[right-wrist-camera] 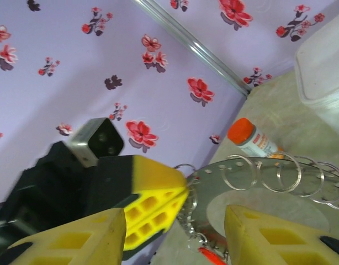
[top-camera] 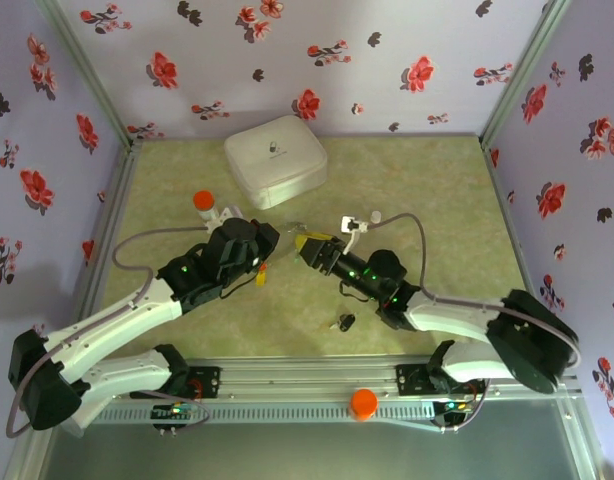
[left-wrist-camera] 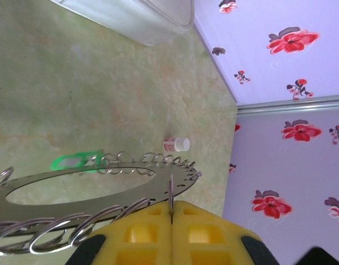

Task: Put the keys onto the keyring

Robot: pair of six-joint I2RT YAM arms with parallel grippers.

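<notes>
In the left wrist view the large thin silver metal keyring [left-wrist-camera: 178, 179] is clamped at its rim in the left gripper [left-wrist-camera: 171, 212], the right gripper [right-wrist-camera: 178, 221] is spread beside it, and fetching the small black-headed key [top-camera: 345, 321] from the tabletop [top-camera: 437, 200] is judged next.

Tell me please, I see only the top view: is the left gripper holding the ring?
Observer: Yes. The left wrist view shows the left gripper shut on the edge of the ring.
Operator: And the other one, is it open?
Observer: Yes. In its wrist view, the right gripper has its jaws wide apart, facing the ring.
Operator: Is any key on the ring?
Observer: A green key sits at its rim; whether it is threaded, I cannot tell.
</notes>
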